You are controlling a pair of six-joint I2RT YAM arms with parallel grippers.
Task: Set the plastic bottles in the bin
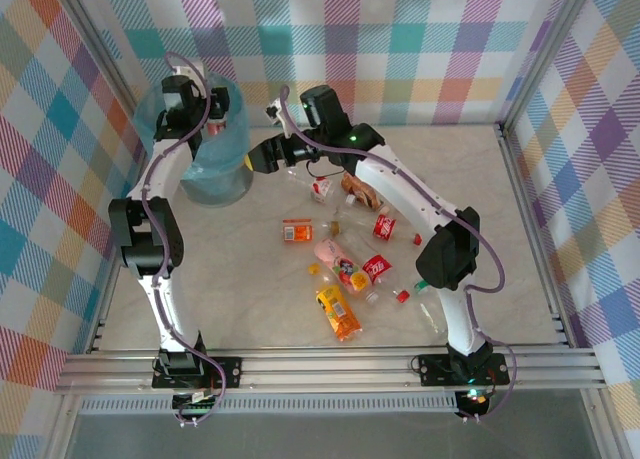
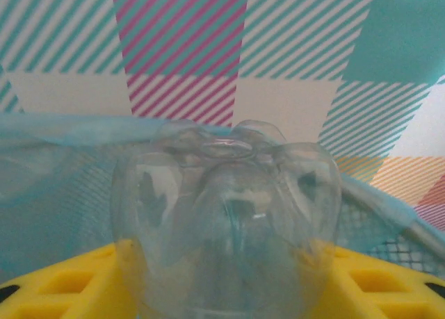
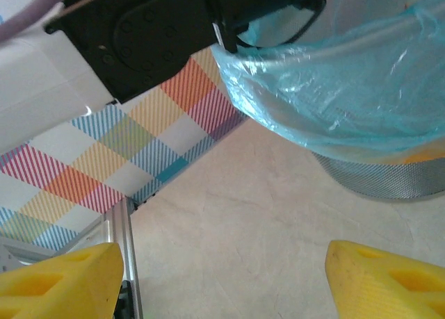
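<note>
My left gripper (image 1: 212,119) hangs over the bin (image 1: 215,174), a round mesh bin lined with a light-blue bag (image 2: 49,152). It is opening around a clear plastic bottle (image 2: 226,208), whose base points away between the yellow fingers (image 2: 62,284). My right gripper (image 1: 257,159) is open and holds nothing, high over the bare table right of the bin (image 3: 375,110); its yellow fingertips (image 3: 62,281) stand far apart. Several more plastic bottles lie in the table's middle, among them an orange-labelled one (image 1: 297,232), a red-labelled one (image 1: 385,224) and a yellow one (image 1: 338,312).
Checked cloth walls and aluminium rails (image 1: 530,229) close in the table. The left arm's black link (image 3: 139,34) is over the bin, left of the right gripper. Bare tabletop (image 1: 250,279) lies between the bin and the bottle pile, and to the right (image 1: 500,209).
</note>
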